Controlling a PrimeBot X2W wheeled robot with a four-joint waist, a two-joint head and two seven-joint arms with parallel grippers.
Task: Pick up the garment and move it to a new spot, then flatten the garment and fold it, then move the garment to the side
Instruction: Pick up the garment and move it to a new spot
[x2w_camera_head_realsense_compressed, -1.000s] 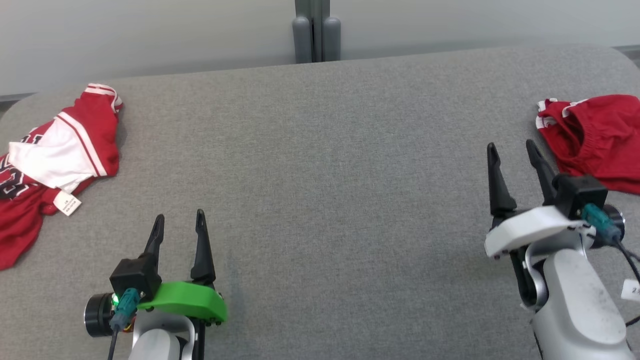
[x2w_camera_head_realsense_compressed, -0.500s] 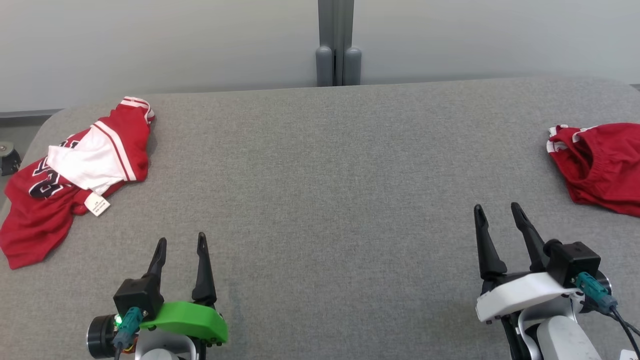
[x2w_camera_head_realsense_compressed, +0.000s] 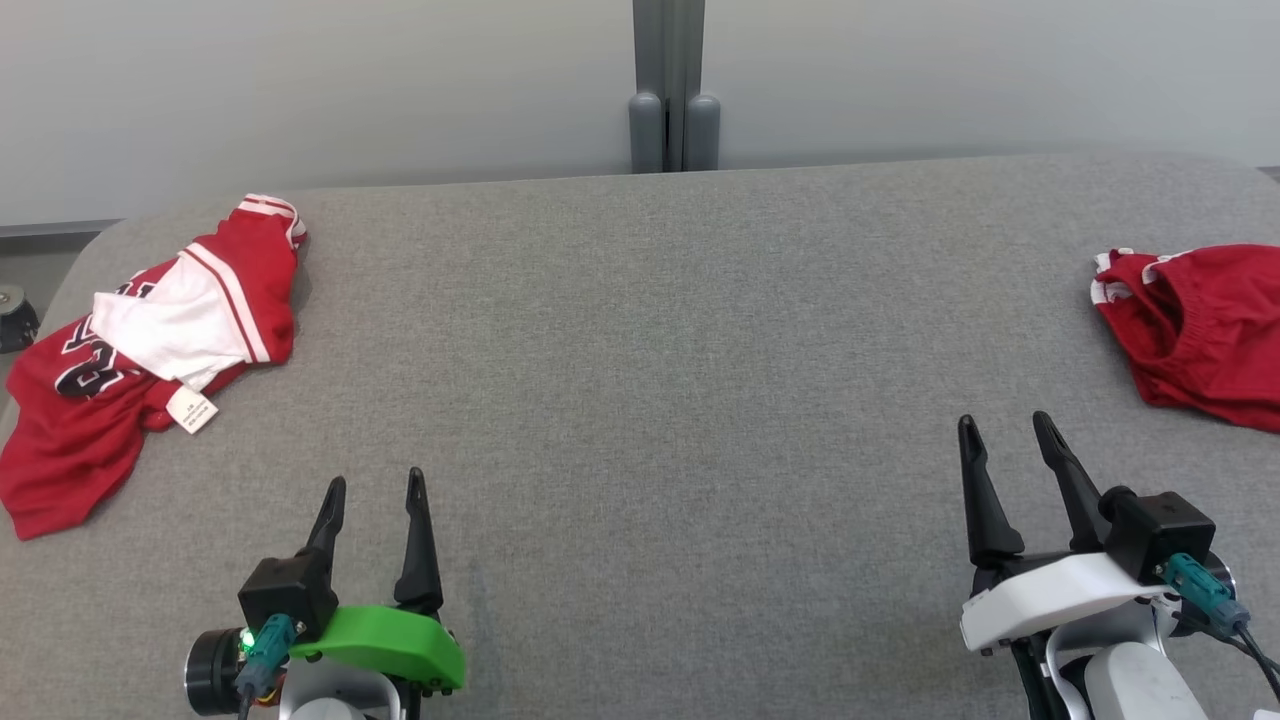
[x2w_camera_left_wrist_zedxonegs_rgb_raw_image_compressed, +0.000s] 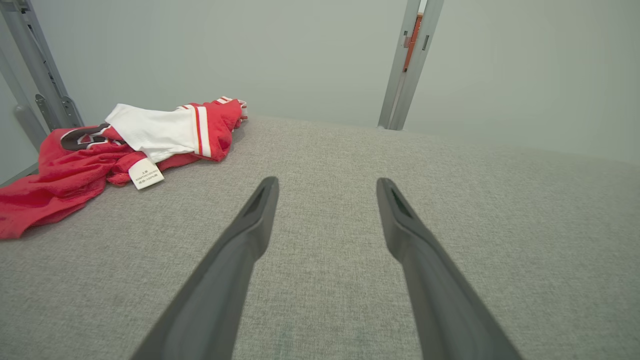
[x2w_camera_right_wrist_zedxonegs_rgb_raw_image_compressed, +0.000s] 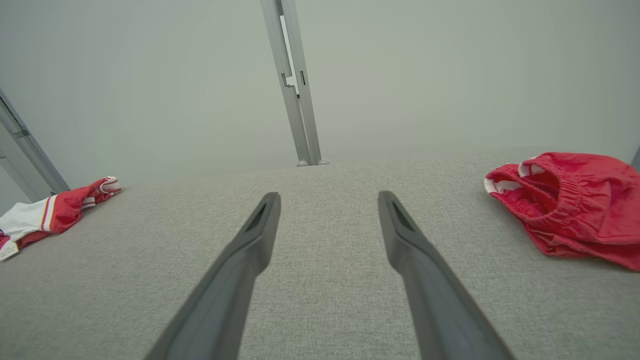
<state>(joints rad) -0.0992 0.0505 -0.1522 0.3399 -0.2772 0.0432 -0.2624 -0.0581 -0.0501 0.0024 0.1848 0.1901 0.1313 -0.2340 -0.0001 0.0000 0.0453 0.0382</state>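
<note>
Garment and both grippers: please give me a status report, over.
Left gripper and right gripper open, empty, over grey surface. Red-and-white jersey crumpled far left, red shorts far right, neither held. Nothing blocks either reach.

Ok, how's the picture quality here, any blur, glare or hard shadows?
Head view: sharp, soft even light, no glare on the grey surface, faint shadow beside the jersey. Left wrist view: wide-angle stretch makes the left end effector loom large. Right wrist view: same stretch on the right end effector; the red shorts look crisp.

Bright, even, diffuse light; faint soft shadow beside the red garment (x2w_camera_head_realsense_compressed: 60, 440); sharp focus; wide-angle stretch in wrist views.
</note>
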